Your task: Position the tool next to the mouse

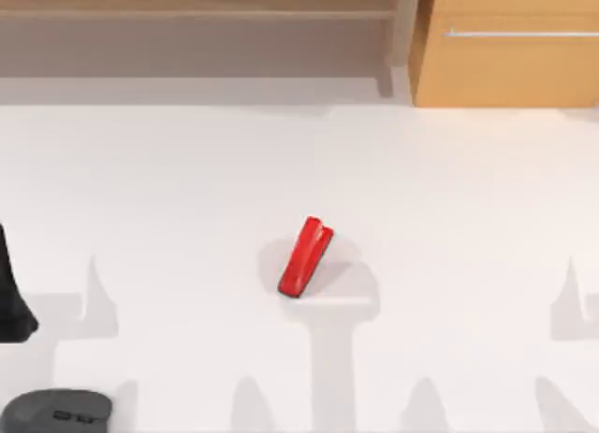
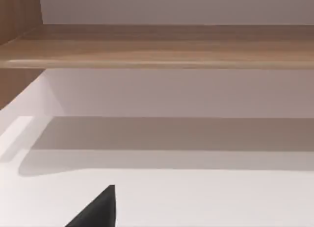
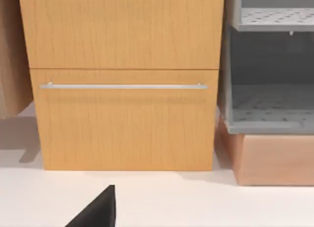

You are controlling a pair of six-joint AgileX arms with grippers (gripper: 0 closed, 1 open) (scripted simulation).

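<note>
The tool [image 1: 306,256], a glossy red wedge with a dark end, lies slanted on the white table [image 1: 449,218] near its middle. The mouse [image 1: 56,411], dark grey and rounded, rests at the front left corner, partly cut by the picture's edge. A wide stretch of bare table separates the two. My left arm [image 1: 13,297] stands at the table's left edge, just behind the mouse and far from the tool. A black part of the left gripper [image 2: 98,211] pokes into the left wrist view, and a black part of the right gripper [image 3: 98,211] pokes into the right wrist view.
A wooden shelf unit [image 1: 197,21] runs along the back of the table. A wooden drawer cabinet [image 1: 510,50] with a metal handle [image 3: 122,86] stands at the back right, with a grey rack [image 3: 270,70] beside it.
</note>
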